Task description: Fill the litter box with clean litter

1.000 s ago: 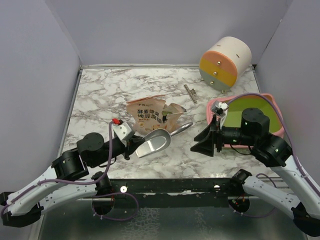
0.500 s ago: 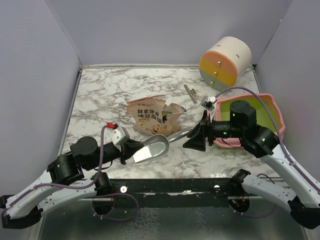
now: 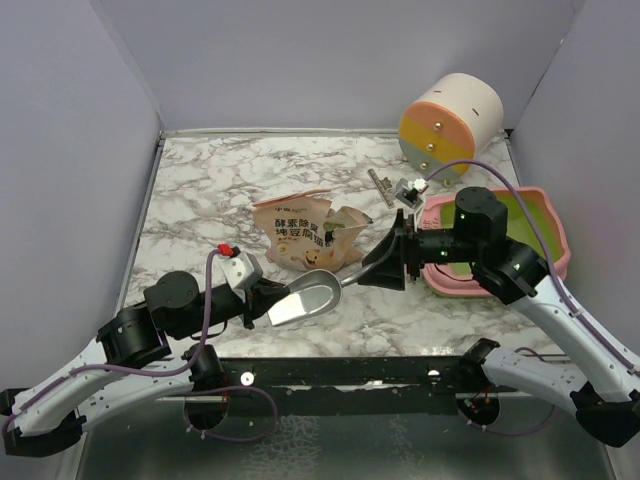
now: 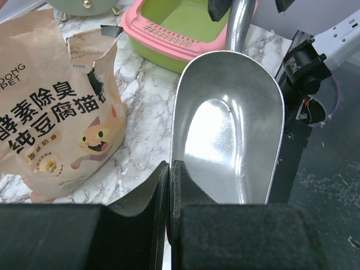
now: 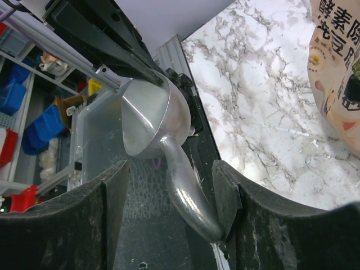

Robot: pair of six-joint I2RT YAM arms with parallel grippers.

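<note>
That metal scoop (image 3: pixel 305 297), pinched by left hand (image 3: pixel 264 300), only straddled by released right hand (image 3: pixel 378 262), could get dropped mid-handover.

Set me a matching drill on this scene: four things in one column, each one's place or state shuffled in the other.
Things:
1. scoop
2. bag
3. litter box
4. drum

Descriptions:
A. pink outside, green inside, at the right
B. banded orange, yellow and grey, at the far right corner of the table
C. silver bowl empty, rim pinched by the left end effector
D. tan, top opened, near the middle

Pairs: 1-C, 2-D, 3-A, 4-B
</note>
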